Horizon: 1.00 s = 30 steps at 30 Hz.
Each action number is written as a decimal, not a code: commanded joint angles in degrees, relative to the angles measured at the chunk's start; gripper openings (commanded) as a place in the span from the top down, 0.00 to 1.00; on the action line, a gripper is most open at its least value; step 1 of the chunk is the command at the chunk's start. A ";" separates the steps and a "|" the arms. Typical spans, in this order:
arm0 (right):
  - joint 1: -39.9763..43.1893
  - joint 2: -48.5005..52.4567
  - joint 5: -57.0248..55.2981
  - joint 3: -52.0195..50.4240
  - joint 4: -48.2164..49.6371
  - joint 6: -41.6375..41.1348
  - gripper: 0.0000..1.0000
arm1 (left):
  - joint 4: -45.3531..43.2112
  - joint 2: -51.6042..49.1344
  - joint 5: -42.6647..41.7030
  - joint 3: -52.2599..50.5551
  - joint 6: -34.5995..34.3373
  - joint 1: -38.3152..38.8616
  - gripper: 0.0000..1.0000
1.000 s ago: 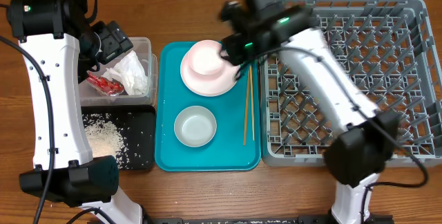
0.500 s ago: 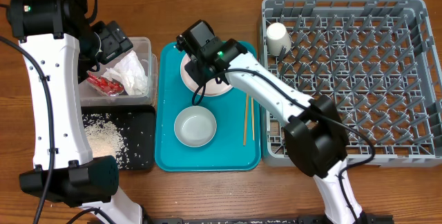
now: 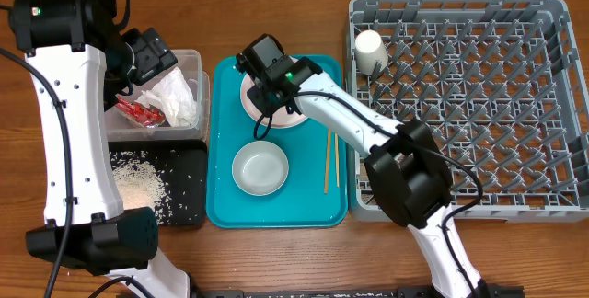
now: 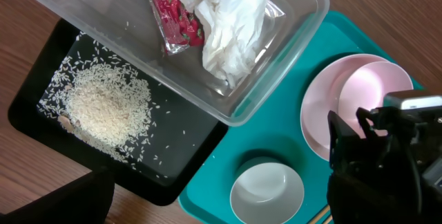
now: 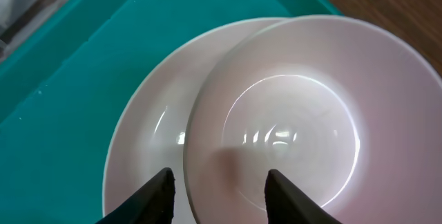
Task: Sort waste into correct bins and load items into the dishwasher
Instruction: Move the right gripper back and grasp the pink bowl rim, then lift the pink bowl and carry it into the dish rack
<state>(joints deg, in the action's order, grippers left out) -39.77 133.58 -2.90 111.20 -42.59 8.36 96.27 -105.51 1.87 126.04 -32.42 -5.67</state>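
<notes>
A pink bowl point(image 5: 290, 127) sits on a pale pink plate point(image 5: 141, 148) at the far end of the teal tray. My right gripper point(image 5: 219, 182) is open and straddles the bowl's near rim; from overhead it point(image 3: 271, 86) covers most of the bowl, with the plate's edge point(image 3: 296, 114) showing. A whitish bowl point(image 3: 259, 168) and two chopsticks point(image 3: 329, 155) lie on the tray. A cream cup point(image 3: 371, 50) lies in the grey rack point(image 3: 460, 4). My left gripper point(image 3: 147, 59) is open and empty above the clear tub point(image 3: 191, 59), which holds the napkin point(image 4: 231, 27) and red wrapper point(image 4: 173, 16).
The black tray point(image 3: 189, 188) in front of the tub holds the rice point(image 3: 138, 186). The teal tray point(image 3: 221, 197) lies between the bins and the rack. The right arm reaches across the tray from the rack's front left corner.
My right arm has swung left from the rack's far left corner to over the pink plate and bowl. The cup now shows in the rack. The left arm has not moved.
</notes>
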 commanded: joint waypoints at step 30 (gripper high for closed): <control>2.27 -17.33 8.74 7.76 -11.47 -10.14 0.96 | 0.09 0.50 -0.20 0.11 0.70 0.07 0.00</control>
<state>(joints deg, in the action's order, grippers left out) -39.44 125.16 1.65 115.81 -52.95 2.37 96.25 -105.51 1.87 126.04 -32.42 -5.67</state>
